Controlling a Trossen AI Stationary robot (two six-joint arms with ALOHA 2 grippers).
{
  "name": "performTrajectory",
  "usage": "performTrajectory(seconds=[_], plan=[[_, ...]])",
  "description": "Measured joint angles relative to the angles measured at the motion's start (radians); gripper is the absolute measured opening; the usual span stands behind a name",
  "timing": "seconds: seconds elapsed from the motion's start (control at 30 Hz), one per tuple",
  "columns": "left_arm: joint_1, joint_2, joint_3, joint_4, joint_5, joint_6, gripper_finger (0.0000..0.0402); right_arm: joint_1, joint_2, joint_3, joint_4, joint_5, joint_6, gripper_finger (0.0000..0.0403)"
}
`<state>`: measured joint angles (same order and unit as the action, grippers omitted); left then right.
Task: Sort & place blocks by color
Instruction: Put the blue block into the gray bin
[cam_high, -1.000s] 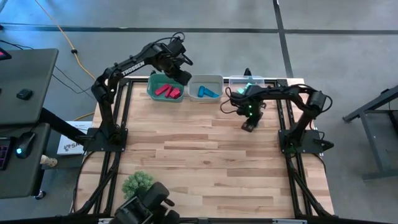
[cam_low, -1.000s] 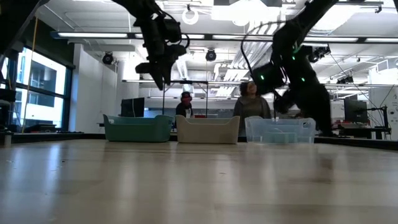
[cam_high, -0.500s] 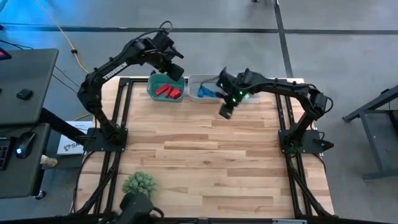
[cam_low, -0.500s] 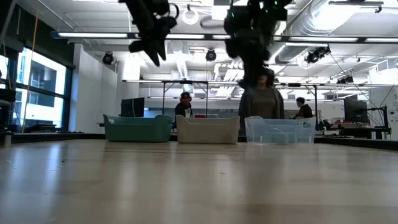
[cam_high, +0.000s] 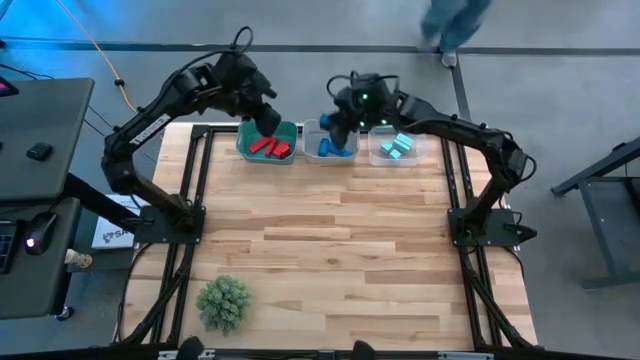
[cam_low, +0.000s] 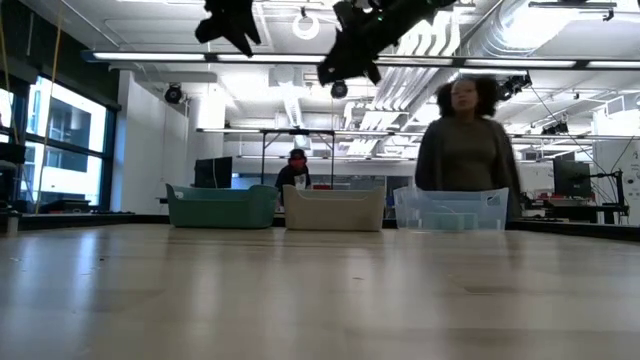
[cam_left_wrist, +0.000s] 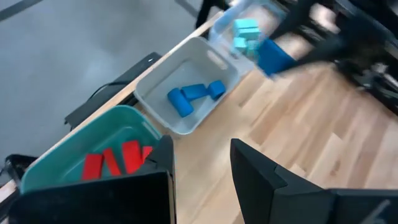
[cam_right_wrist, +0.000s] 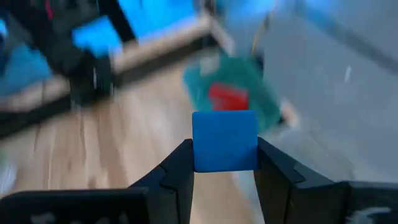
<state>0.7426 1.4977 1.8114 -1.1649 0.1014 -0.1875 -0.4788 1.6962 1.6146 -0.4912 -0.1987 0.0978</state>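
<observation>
High view: the right pincer (cam_high: 338, 124) hangs over the back edge of the bench (cam_high: 330, 250), above the grey bin (cam_high: 312, 132) that holds the blue blocks (cam_high: 336, 150). The right arm runs from its base at the bench's right side, bent at the elbow and stretched leftward along the row of bins. The green bin (cam_high: 243, 142) carries the red blocks (cam_high: 268, 147) and the clear bin (cam_high: 377, 152) the teal blocks (cam_high: 397, 147). The left pincer (cam_high: 265, 117) is raised beside the green bin, its arm arched high from the left base. A green spiky ball (cam_high: 222, 301) sits near the front.

Low view: both arms are high above the 3 bins, well clear of their rims; a person (cam_low: 465, 140) stands behind the clear bin.

Left wrist view: the left pincer's fingers (cam_left_wrist: 255, 171) stand apart with nothing between them, looking down on all 3 bins.

Right wrist view: the right pincer pinches 1 blue block (cam_right_wrist: 224, 140) squarely between its fingers (cam_right_wrist: 180, 171).

To finish well, the right arm should probably centre the block over the grey bin, lower it inside the walls and only then let go, so it does not bounce into a neighbouring bin.
</observation>
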Motion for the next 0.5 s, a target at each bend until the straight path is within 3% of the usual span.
performTrajectory(seconds=[0.27,0.5], plan=[[-0.051,-0.049,0.000,0.002,-0.016,0.000,0.0076,-0.040,0.035,0.001,0.313,0.043,0.009,0.0109],[-0.071,-0.056,0.000,0.002,-0.015,-0.003,0.0076,-0.058,0.090,0.001,0.297,0.076,0.008,0.0109]])
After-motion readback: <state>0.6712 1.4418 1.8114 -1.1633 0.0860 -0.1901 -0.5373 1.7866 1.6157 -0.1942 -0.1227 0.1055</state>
